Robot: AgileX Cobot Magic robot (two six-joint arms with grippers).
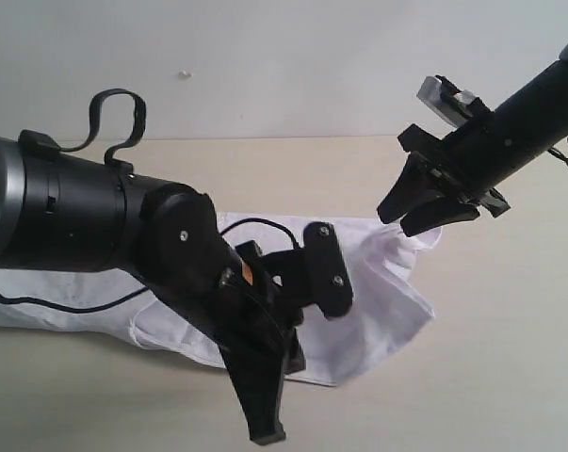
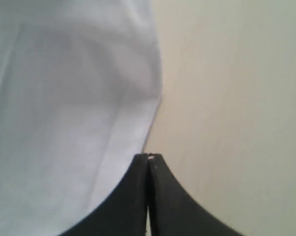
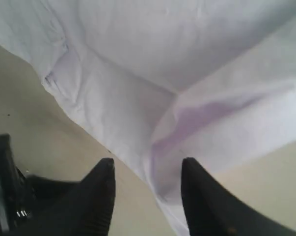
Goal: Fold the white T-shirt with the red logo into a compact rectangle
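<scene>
The white T-shirt [image 1: 387, 292] lies crumpled across the beige table, running from the left edge to a bunched end at the right. The red logo is out of view. My left gripper [image 1: 267, 435] hangs low at the front, shut with nothing between its fingers. Seen from the left wrist, the left gripper [image 2: 148, 156] has its tips right at the hem of the T-shirt [image 2: 64, 113]. My right gripper [image 1: 401, 222] hovers over the shirt's far right corner. It is open, and a fold of the T-shirt [image 3: 187, 113] lies below the gap of the right gripper [image 3: 148, 164].
The bare beige table [image 1: 510, 358] stretches right of the shirt and in front of it. A white wall [image 1: 265, 56] closes the back. The bulky left arm [image 1: 95, 217] with its looping black cable covers much of the shirt's left half.
</scene>
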